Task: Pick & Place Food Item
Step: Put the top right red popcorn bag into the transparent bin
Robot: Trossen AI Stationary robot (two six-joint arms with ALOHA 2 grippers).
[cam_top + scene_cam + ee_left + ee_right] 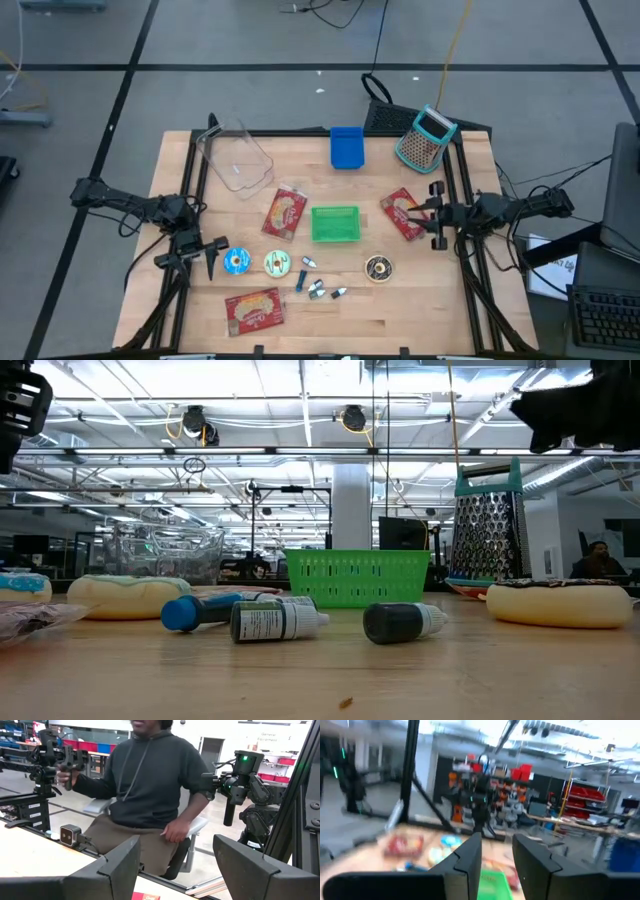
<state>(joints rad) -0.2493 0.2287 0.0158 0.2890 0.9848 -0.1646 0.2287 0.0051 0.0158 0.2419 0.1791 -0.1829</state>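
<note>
At table's side edges, both hands (205, 262) (437, 214) open, empty.

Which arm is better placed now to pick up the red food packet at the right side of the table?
Probably the right: its gripper hovers beside that red packet, jaws open and empty. The left gripper waits across the table.

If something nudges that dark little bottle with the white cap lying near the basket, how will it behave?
The dark bottle lies on its side, so it would probably roll rather than slide. It looks small, likely light. Its rounded body may slip from a pinch unless gripped across the middle.
</note>
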